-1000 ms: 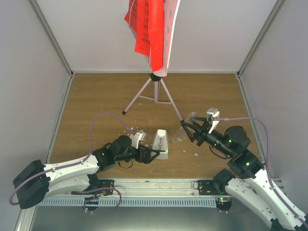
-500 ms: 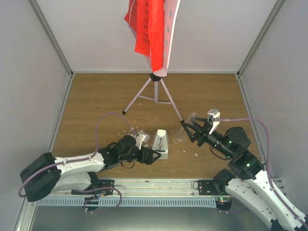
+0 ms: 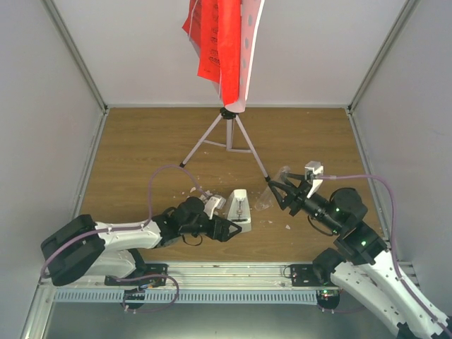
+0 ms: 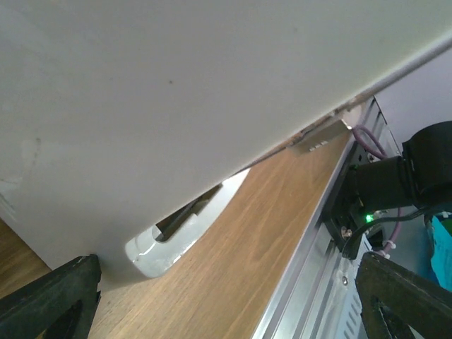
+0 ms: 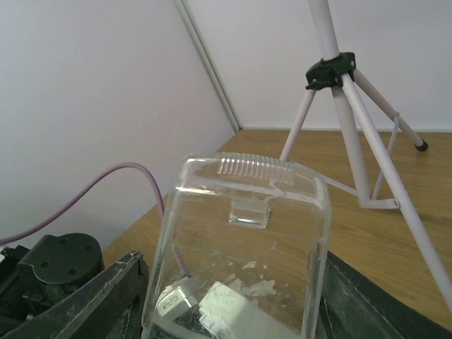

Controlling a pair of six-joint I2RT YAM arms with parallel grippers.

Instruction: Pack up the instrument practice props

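The pale perforated music-stand plate (image 3: pixel 251 49) stands on silver tripod legs (image 3: pixel 205 141) at the back centre, with red ribbed sheets (image 3: pixel 217 42) on it. The small white metronome (image 3: pixel 240 206) stands near the front centre and leans a little. My left gripper (image 3: pixel 232 229) is open, its fingers against the metronome's left side; the white body (image 4: pixel 176 106) fills the left wrist view. My right gripper (image 3: pixel 277 191) is shut on a clear plastic cover (image 5: pixel 244 240), held up just right of the metronome. The tripod (image 5: pixel 346 106) shows behind it.
Small white crumbs (image 3: pixel 212 173) lie scattered on the wooden floor around the metronome and near the tripod's front leg. Grey walls close off the left, right and back. A metal rail (image 3: pixel 233 272) runs along the near edge.
My left arm has stretched to the right, bringing its gripper up to the metronome, which has shifted slightly right and tilted. The right gripper with the clear cover has barely moved.
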